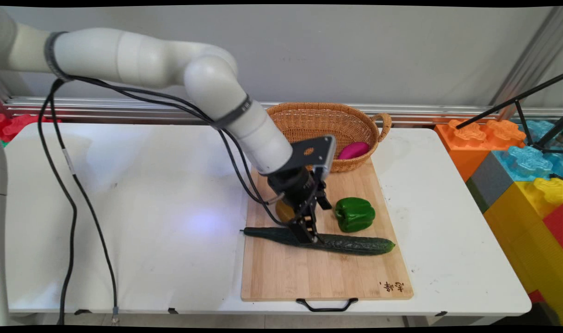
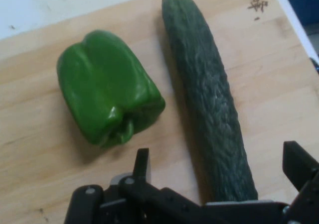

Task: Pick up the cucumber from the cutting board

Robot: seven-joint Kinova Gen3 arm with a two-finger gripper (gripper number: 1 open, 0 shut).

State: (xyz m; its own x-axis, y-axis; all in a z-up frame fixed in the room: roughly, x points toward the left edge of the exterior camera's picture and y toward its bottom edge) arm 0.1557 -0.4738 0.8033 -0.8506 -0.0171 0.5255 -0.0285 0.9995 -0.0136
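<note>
While my arm reaches down from the upper left, my gripper [image 1: 307,230] hangs low over the wooden cutting board [image 1: 309,277] with its fingers spread wide, one on either side of the long dark cucumber [image 1: 355,243] and grasping nothing. The cucumber lies flat across the board from nine o'clock to three o'clock, its stem end poking past the board's left edge onto the white table [image 1: 124,208]. A green bell pepper [image 1: 354,214] sits just beside it between two and three o'clock from my fingers, and a wicker basket [image 1: 309,121] holding a magenta object [image 1: 353,150] stands at twelve o'clock on the board's far end.
</note>
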